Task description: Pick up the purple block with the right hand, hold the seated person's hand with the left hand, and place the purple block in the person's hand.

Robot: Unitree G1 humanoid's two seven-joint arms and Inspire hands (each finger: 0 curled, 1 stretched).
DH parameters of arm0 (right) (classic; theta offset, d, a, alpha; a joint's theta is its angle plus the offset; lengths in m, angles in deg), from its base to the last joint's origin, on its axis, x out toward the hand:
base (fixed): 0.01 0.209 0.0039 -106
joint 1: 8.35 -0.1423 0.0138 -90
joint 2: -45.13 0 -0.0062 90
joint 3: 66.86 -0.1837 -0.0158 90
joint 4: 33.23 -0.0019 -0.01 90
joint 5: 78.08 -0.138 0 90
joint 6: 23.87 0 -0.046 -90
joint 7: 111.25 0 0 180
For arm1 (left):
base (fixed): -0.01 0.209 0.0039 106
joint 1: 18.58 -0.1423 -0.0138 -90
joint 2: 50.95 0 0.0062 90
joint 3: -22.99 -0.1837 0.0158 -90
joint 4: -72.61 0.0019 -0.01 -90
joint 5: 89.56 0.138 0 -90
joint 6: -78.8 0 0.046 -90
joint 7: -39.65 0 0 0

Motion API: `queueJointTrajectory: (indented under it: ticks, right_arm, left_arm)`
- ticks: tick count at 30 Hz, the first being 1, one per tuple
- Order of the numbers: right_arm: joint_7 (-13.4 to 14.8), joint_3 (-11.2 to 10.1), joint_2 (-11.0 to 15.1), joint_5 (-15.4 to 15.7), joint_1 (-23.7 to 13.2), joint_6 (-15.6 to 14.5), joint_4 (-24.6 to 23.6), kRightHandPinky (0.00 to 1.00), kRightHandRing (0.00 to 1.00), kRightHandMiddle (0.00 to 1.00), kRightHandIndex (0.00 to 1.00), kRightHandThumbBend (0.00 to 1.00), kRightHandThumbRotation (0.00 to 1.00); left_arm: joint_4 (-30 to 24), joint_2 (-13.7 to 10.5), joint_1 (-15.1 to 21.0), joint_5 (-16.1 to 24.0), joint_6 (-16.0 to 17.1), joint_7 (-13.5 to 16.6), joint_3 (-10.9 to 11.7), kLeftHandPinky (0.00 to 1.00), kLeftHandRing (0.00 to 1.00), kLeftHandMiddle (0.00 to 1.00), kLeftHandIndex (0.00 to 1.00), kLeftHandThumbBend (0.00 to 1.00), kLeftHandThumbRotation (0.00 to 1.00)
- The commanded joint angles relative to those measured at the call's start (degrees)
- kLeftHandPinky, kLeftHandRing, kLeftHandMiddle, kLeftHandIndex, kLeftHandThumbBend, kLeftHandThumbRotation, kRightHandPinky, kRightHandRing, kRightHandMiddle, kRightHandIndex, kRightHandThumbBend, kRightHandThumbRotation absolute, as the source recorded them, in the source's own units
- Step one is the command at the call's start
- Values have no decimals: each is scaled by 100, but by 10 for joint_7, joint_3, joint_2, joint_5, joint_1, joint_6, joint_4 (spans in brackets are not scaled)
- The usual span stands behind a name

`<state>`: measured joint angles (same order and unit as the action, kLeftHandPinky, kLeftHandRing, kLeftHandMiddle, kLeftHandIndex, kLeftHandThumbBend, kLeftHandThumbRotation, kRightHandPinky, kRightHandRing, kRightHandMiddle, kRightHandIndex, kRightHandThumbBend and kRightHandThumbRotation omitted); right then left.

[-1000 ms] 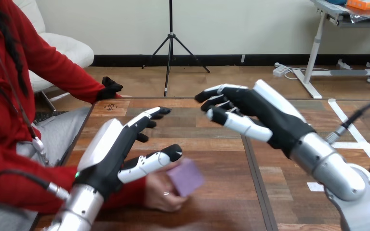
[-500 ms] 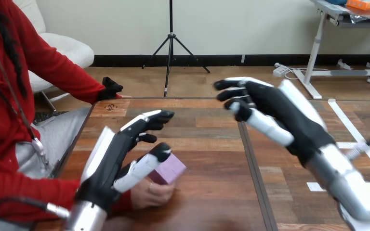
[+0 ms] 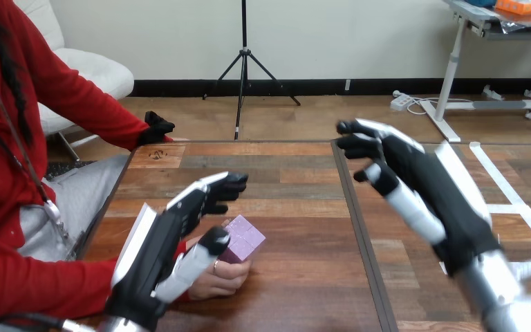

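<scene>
Your left hand (image 3: 164,241) is spread, just over the person's hand (image 3: 222,275), which holds the purple block (image 3: 243,237). Your right hand (image 3: 422,178) hangs spread, well apart.

The block (image 3: 245,236) lies in the person's hand (image 3: 225,277), just right of the left hand (image 3: 163,242); the right hand (image 3: 427,183) is well apart.

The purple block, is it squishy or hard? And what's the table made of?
The purple block looks like foam or painted wood: flat faces, crisp edges, shiny specks; I can't tell which. The table looks like wood planks: visible grain, mixed browns.
</scene>
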<state>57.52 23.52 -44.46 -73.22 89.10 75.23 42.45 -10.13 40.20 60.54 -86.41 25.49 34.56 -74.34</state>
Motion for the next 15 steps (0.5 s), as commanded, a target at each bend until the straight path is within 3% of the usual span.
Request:
queueJointTrajectory:
  ticks: [1,7,15]
  right_arm:
    - [14,6,-30,-18,25,35,-23,73,82,82,81,95,100]
    - [10,16,-55,-45,55,68,-11,73,81,81,81,92,100]
    - [0,24,-74,-78,79,74,-5,73,79,80,81,91,100]
  left_arm:
    - [-7,5,-3,-34,15,-18,13,78,81,81,80,89,100]
    - [-21,9,-19,-72,13,-45,12,78,80,80,80,87,100]
    - [-36,17,-30,-100,6,-63,14,76,79,79,79,83,100]
